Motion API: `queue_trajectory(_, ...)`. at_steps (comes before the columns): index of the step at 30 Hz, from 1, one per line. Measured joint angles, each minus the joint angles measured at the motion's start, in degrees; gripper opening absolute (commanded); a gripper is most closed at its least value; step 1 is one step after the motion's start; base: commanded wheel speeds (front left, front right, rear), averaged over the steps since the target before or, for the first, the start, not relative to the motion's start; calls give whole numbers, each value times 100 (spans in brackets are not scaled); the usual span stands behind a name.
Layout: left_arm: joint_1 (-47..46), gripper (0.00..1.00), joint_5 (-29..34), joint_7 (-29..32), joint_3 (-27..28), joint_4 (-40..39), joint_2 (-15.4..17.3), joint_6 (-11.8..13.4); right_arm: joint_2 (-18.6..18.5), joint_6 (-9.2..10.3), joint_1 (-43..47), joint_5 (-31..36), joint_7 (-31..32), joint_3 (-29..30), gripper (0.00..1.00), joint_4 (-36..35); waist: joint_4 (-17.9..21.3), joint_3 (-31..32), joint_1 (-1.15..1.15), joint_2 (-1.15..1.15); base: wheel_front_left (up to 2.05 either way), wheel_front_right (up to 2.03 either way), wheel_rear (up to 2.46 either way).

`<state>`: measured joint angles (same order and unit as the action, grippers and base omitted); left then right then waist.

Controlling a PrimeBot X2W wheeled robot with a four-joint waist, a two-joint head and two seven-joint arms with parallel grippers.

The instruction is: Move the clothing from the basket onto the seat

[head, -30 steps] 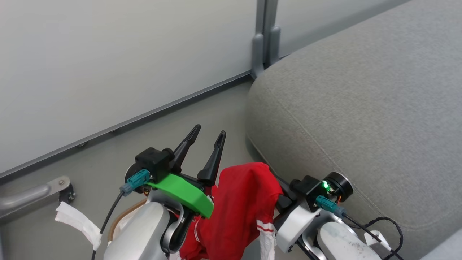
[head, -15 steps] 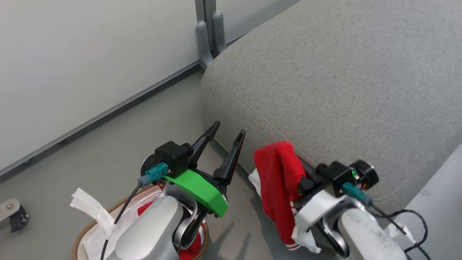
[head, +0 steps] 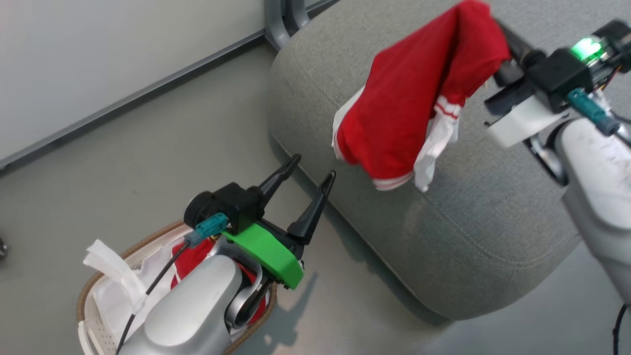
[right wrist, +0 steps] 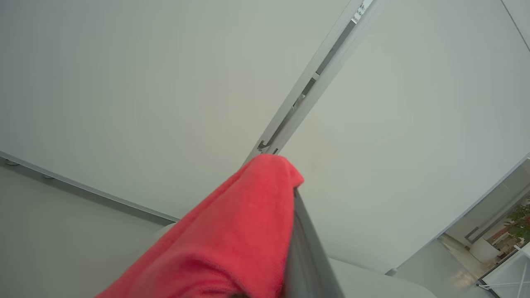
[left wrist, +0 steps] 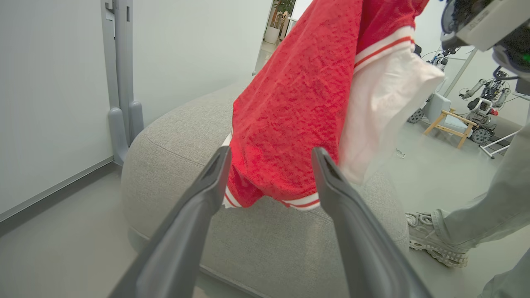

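Dangling from the clamped right tool (head: 498,29), clothing (head: 404,113) above the seat (head: 473,222)

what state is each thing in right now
red garment, hanging from the right gripper over the sofa
right gripper, shut on the red garment
left gripper, open, holding nothing
laundry basket, red clothing and white liner inside

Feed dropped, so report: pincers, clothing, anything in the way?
Right pincer shut on red garment, hanging over the seat. Left pincer open, empty. More red clothing in the basket. Person's foot beside the seat.
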<state>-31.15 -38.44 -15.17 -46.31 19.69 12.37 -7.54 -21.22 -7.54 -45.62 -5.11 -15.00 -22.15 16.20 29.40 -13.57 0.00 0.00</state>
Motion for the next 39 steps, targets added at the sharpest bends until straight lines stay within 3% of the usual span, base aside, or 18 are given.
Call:
queue_trajectory(10, -576, 100, 9, 0, -354, -252, 146, 0, -1031, 0, -1662, 621, -9, 470, 0, 814, -471, -771, 1, 0, 0, 0, 0)
queue_trajectory(15, -799, 100, 23, -1, -480, -374, 208, 0, -1244, 0, -2193, 911, -9, 884, 0, 1329, -746, -1135, 1, 0, 0, 0, 0)
queue_trajectory(23, -1170, 100, 42, 0, -687, -538, 267, 0, -1266, 0, -2334, 1722, -14, 2427, 0, 2404, -1209, -1846, 1, 0, 0, 0, 0)
queue_trajectory(32, -1243, 100, 20, 0, -724, -463, 327, 0, -657, 1, -1433, 2309, -14, 4046, 0, 3178, -1577, -2348, 1, 0, 0, 0, 0)
queue_trajectory(33, -1243, 100, 15, 0, -714, -448, 337, 0, -565, 0, -1308, 2393, -14, 4201, 11, 3206, -1608, -2379, 1, 0, 0, 0, 0)
queue_trajectory(34, -1241, 100, 15, 0, -710, -435, 347, 0, -470, 0, -1215, 2417, -14, 4355, 39, 3222, -1628, -2399, 1, 0, 0, 0, 0)
queue_trajectory(35, -1237, 100, 10, 0, -704, -407, 357, 0, -368, 0, -1087, 2450, -14, 4512, 75, 3225, -1648, -2408, 1, 0, 0, 0, 0)
queue_trajectory(36, -1227, 100, -8, 0, -698, -375, 365, 0, -280, 0, -947, 2513, -14, 4629, 100, 3210, -1655, -2397, 1, 0, 0, 0, 0)
queue_trajectory(39, -1144, 100, -74, 0, -676, -271, 346, 0, -54, 0, -359, 2616, -14, 5015, 100, 3096, -1653, -2271, 1, 0, 0, 0, 0)
